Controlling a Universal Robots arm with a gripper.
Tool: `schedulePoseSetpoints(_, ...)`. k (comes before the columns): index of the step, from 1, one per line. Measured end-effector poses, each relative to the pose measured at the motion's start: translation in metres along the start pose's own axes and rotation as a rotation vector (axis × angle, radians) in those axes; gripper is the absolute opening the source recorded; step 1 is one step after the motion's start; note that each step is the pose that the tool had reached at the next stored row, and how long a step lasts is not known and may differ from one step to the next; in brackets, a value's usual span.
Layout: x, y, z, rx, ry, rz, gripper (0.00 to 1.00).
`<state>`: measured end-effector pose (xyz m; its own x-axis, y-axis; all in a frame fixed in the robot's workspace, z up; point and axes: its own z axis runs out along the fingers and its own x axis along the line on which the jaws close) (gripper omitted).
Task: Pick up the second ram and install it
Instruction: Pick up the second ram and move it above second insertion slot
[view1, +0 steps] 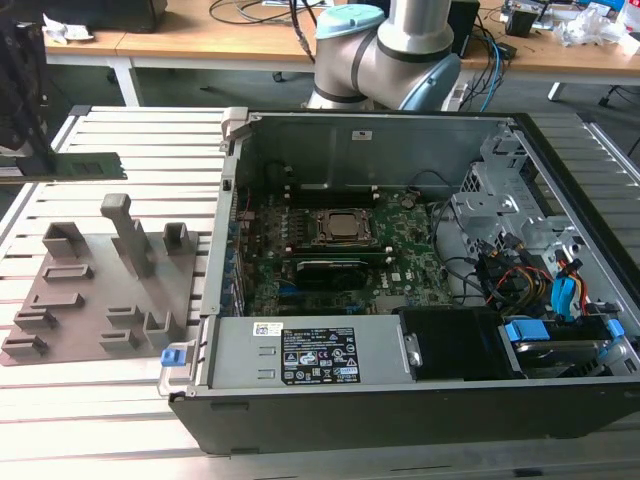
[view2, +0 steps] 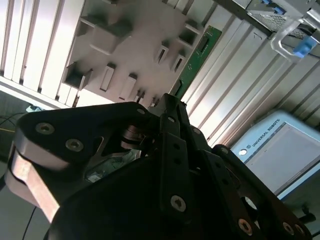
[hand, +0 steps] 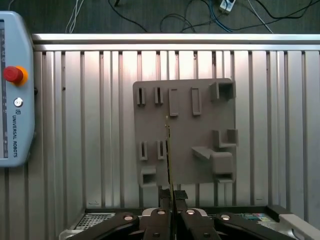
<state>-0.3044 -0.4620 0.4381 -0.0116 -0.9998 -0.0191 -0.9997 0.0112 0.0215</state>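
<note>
In the exterior view my gripper (view1: 28, 160) hangs at the far left, shut on the second ram (view1: 80, 165). This slim green strip is held level above the grey holder tray (view1: 95, 290). The first wrist view shows the ram (hand: 169, 155) edge-on as a thin line running out from between my fingers (hand: 165, 199), over the tray (hand: 200, 125). The second wrist view has the green strip (view2: 199, 52) reaching past my fingers (view2: 172, 112) beside the tray (view2: 135, 45). The open computer case (view1: 400, 410) lies to the exterior view's right, with the green motherboard (view1: 410, 275) and CPU socket (view1: 343, 227) inside.
The tray and the case rest on a slatted aluminium table (view1: 150, 140). A teach pendant (hand: 15, 100) lies on the slats beside the tray. The arm's base (view1: 385, 50) stands behind the case. Drive bays and cables (view1: 540, 280) fill the case's right side.
</note>
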Motion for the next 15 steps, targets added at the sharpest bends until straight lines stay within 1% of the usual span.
schedulePoseSetpoints(2,-0.0001,-0.0139,-0.0003,-0.0002,0.0,0.0,0.14)
schedulePoseSetpoints(6,-0.0004,-0.0287,-0.0006,-0.0004,0.0,0.0,0.14)
schedulePoseSetpoints(12,-0.0007,-0.063,-0.0013,-0.0011,0.0,0.0,0.14)
schedulePoseSetpoints(13,-0.0009,-0.0822,-0.0017,-0.0017,0.0,0.0,0.14)
schedulePoseSetpoints(14,-0.0011,-0.0977,-0.0021,-0.0021,0.0001,0.0,0.14)
schedulePoseSetpoints(15,-0.0012,-0.1041,-0.0023,-0.0023,0.0001,0.0,0.14)
